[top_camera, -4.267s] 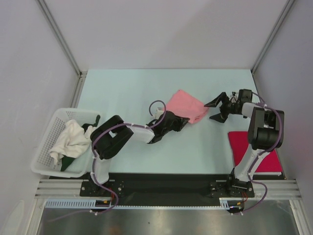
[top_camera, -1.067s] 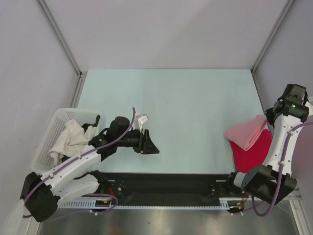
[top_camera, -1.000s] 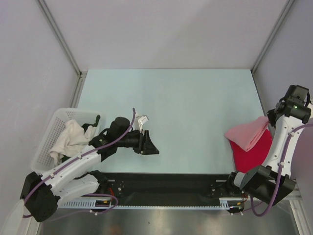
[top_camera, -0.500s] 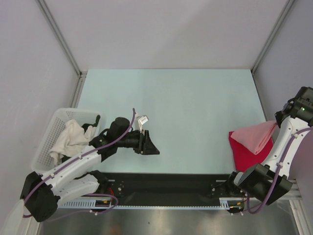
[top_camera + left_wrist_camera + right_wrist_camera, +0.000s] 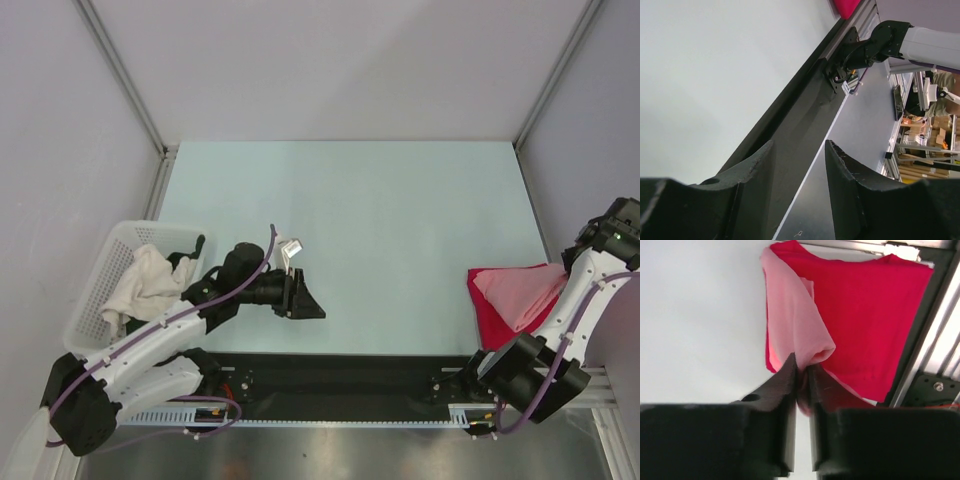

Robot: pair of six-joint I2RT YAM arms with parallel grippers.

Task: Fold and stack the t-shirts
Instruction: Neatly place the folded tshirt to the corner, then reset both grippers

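Observation:
The deep magenta-red t-shirt (image 5: 492, 312) lies flat at the table's right front. The salmon-pink t-shirt (image 5: 522, 290) is draped on top of it. In the right wrist view, the pink t-shirt (image 5: 790, 315) hangs in a fold down onto the magenta t-shirt (image 5: 867, 310), and my right gripper (image 5: 802, 371) is shut on a pinch of the pink cloth just above it. About midway across the table, near the front edge, my left gripper (image 5: 303, 297) is open; the left gripper (image 5: 800, 145) has nothing between its fingers.
A white lattice basket (image 5: 100, 262) stands at the left front, holding a white cloth (image 5: 140, 282) and a dark green one. The black front rail (image 5: 330, 372) runs along the near edge. The side wall is close to the right arm.
My right gripper has carried the pink t-shirt right and toward the front, and the cloth has spread out over the magenta one. The left arm has risen and moved left, and its gripper has opened.

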